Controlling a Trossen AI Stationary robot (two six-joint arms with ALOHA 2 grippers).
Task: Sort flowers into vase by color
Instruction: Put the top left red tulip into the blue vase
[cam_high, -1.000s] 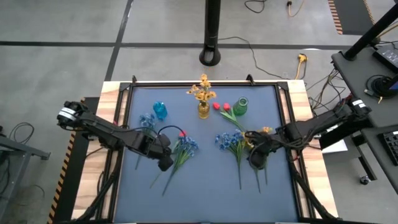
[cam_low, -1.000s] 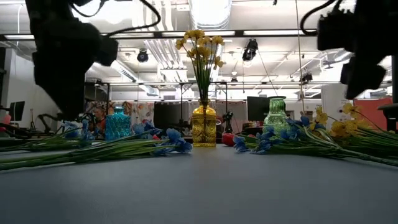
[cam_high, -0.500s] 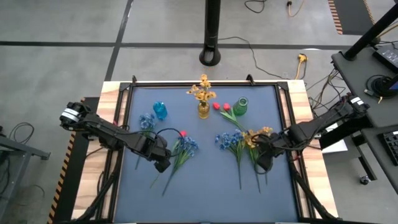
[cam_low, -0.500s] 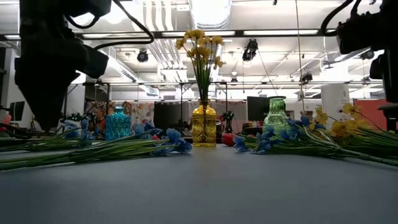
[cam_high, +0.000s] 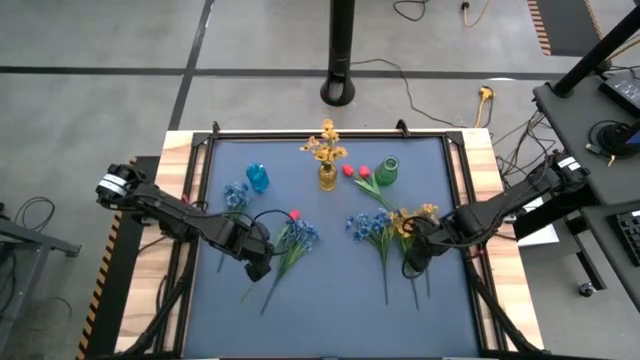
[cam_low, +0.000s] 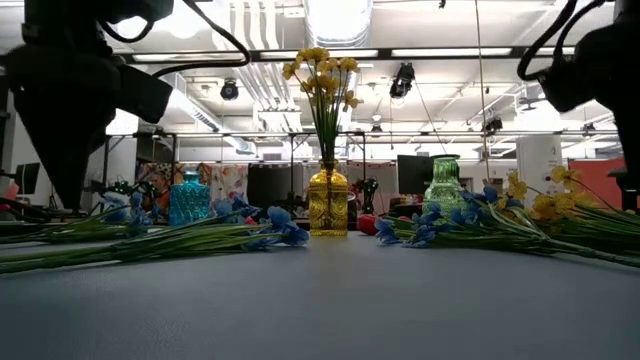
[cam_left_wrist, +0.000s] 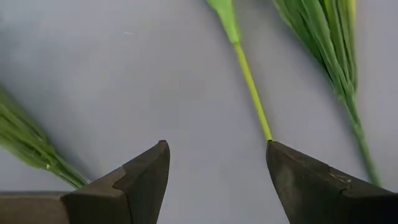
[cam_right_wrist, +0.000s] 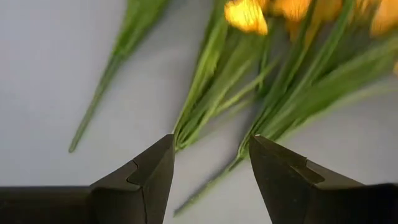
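Flowers lie loose on the counter: light, limp, fragile blossoms; grip mid-stem. Left pincer and right pincer hover released, empty, over stems.

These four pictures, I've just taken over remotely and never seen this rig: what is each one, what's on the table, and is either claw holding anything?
Two dark robot arms work at a table. One picture looks straight down, one looks level across the tabletop, and two sit on the wrists, looking past each claw's fingers. The left claw hangs open over green stems; the right claw hangs open over the yellow sprigs. Neither holds anything. Blue flowers and red buds lie loose. At the back stand a blue vase, a yellow vase already holding yellow flowers, and a green vase.
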